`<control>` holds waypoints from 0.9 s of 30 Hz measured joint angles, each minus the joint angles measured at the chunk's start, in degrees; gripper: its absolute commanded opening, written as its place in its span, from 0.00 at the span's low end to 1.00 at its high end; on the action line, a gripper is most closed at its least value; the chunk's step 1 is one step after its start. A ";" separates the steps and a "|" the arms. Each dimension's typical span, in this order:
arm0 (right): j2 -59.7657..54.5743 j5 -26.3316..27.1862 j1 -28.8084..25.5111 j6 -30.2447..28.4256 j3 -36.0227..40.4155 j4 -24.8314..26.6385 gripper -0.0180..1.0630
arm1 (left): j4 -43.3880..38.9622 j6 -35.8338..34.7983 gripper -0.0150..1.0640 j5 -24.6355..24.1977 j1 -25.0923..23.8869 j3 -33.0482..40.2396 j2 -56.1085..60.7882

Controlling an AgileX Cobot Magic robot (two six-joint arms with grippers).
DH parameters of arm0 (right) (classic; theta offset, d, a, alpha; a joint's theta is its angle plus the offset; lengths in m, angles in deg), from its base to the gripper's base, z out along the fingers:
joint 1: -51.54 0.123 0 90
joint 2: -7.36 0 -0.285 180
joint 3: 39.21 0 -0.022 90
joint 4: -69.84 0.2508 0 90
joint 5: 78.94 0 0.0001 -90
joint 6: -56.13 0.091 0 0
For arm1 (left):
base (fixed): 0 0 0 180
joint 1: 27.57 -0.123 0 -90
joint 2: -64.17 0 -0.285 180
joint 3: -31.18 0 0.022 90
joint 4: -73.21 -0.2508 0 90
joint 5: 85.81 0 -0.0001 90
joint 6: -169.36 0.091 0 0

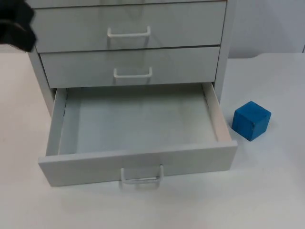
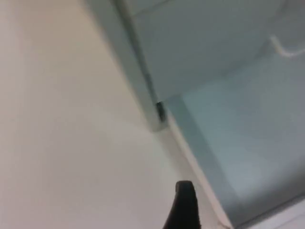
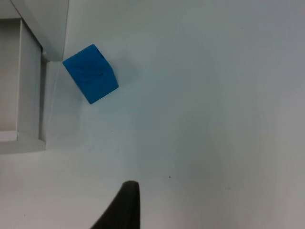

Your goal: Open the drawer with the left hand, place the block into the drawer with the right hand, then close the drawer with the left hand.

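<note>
The white cabinet's bottom drawer (image 1: 138, 160) stands pulled out, and nothing lies on its floor (image 1: 136, 121). Its handle (image 1: 141, 177) faces the table's front. A blue block (image 1: 251, 120) rests on the table just right of the drawer's right wall, not touching it. In the right wrist view the block (image 3: 90, 73) lies near the cabinet's front corner (image 3: 24, 138), and my right gripper (image 3: 125, 205) hangs over bare table some way from it. My left arm (image 1: 16, 26) is raised by the cabinet's upper left. The left gripper (image 2: 183, 205) hovers over the table beside the drawer's left wall (image 2: 190, 143).
Two upper drawers (image 1: 128, 28) (image 1: 131, 67) are closed, each with a white handle. Bare white table (image 1: 271, 191) stretches right of and in front of the cabinet. The grey partition wall (image 1: 267, 26) rises behind the table at the right.
</note>
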 measured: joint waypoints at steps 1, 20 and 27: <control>0.00 0.00 0.00 0.00 0.00 0.00 0.99 | 0.95 -0.02 0.62 0.10 -2.87 1.21 1.40; 0.00 -0.11 0.00 0.00 0.00 0.00 0.99 | 4.78 -0.02 0.71 1.17 -11.22 10.39 10.40; 0.00 -0.11 0.00 0.00 0.00 0.00 0.99 | 4.87 -0.02 0.99 1.52 -11.22 10.39 10.52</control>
